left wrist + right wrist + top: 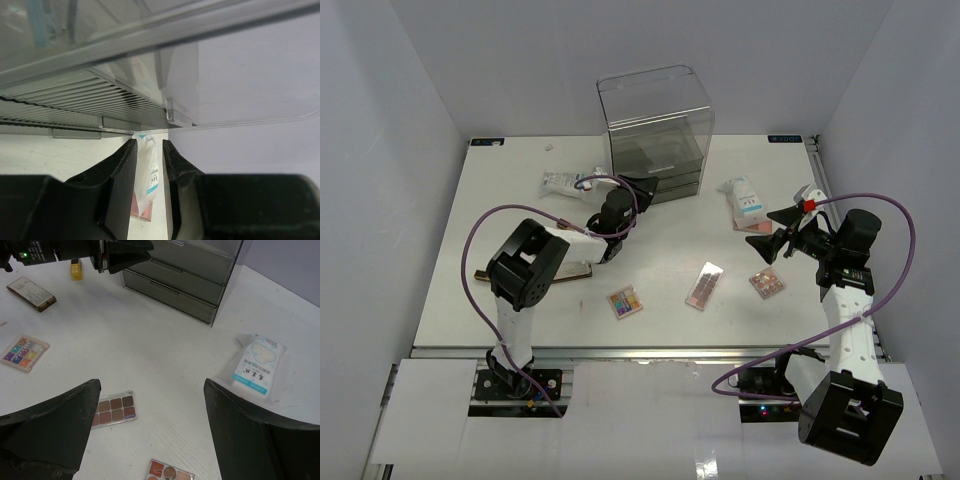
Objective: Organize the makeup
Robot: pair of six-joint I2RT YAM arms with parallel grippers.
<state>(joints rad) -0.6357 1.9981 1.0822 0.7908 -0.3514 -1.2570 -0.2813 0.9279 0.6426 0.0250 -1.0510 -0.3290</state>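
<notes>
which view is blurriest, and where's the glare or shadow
left wrist view: soft throughout, the tall clear plastic drawer box hazy with pale reflections, left gripper's fingers dark and blurred; right wrist view: table sharp, right gripper's fingers out of focus up close, white-blue packet casting a soft shadow; top view: evenly lit, sharp, no strong glare

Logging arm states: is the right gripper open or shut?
Open. The right gripper shows fingers wide apart in its wrist view, only table and two palettes between them; nothing held.
</notes>
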